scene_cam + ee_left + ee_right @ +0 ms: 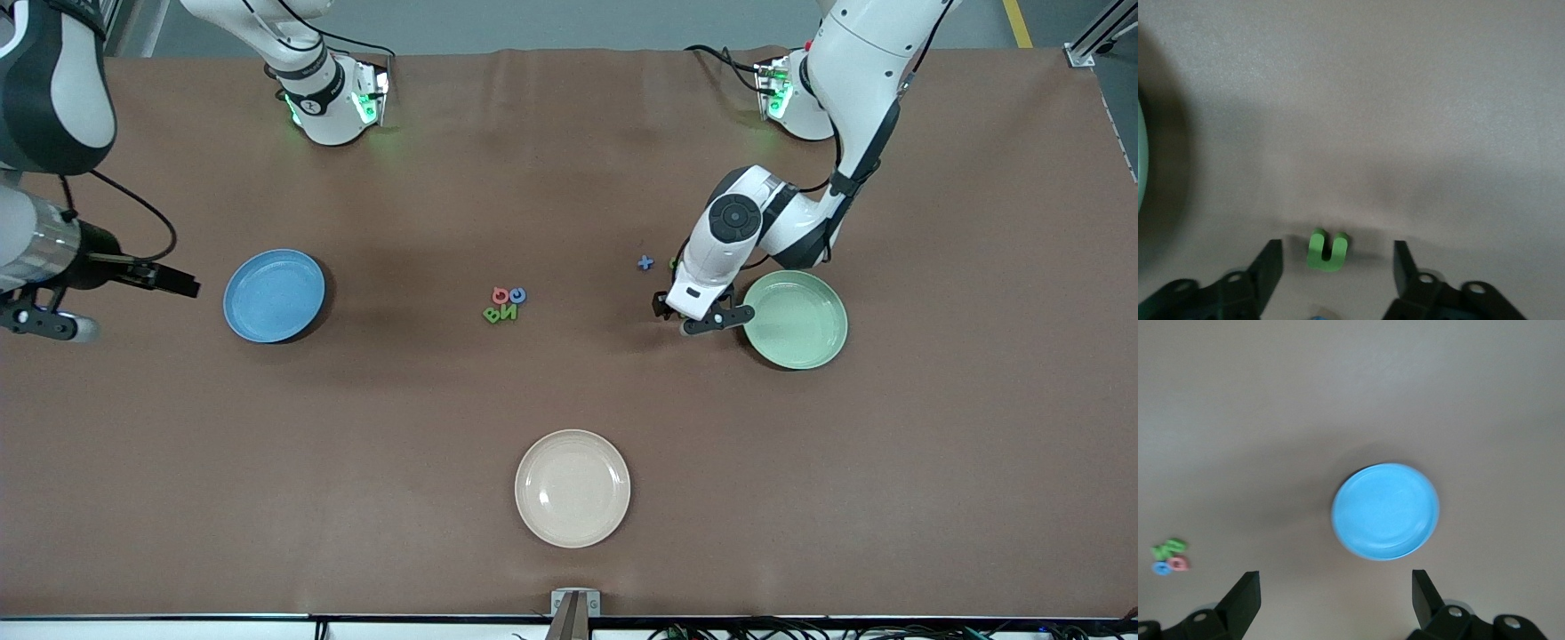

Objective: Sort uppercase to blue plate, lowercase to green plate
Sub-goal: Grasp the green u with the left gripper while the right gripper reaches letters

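Note:
My left gripper (693,316) is down at the table beside the green plate (800,327), on the side toward the right arm's end. It is open, and a small green n-shaped lowercase letter (1328,251) lies flat between its fingers (1269,267) with a gap on each side. The plate's rim (1140,160) shows in the left wrist view. A blue cross-like t (645,262) lies farther from the front camera. The uppercase letters (503,304) are clustered mid-table: red ring, blue ring, green B and N. My right gripper (173,280) hangs open, high beside the blue plate (274,295), which shows below it (1385,511).
A cream plate (572,487) sits near the table's front edge. A speck of green (673,263) peeks out beside the left arm's wrist. The uppercase cluster (1168,557) also shows in the right wrist view. Brown cloth covers the whole table.

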Available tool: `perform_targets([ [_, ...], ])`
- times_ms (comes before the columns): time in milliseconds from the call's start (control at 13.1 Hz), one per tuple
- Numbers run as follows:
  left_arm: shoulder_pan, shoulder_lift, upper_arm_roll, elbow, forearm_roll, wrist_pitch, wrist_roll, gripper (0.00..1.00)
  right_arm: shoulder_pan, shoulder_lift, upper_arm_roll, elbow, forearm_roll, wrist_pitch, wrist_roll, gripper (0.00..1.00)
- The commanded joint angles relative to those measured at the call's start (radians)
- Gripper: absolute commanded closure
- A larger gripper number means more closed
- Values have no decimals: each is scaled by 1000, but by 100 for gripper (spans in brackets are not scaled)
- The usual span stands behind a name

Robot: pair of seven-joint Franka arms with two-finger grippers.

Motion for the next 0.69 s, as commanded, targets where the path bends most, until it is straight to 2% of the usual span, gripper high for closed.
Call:
perform_targets([
  [0, 2, 18, 0, 10, 26, 15, -23, 38, 42, -13, -3, -46, 57, 48, 138, 0],
  [305, 2, 21, -2, 7, 26, 15, -23, 48, 171, -25, -3, -133, 57, 151, 402, 0],
  [458, 2, 21, 0, 6, 26, 15, -23, 59, 188, -77, 0, -236, 55, 217, 443, 0],
  [611, 2, 21, 0, 7, 26, 15, -23, 76, 219, -119, 0, -345, 55, 301, 528, 0],
])
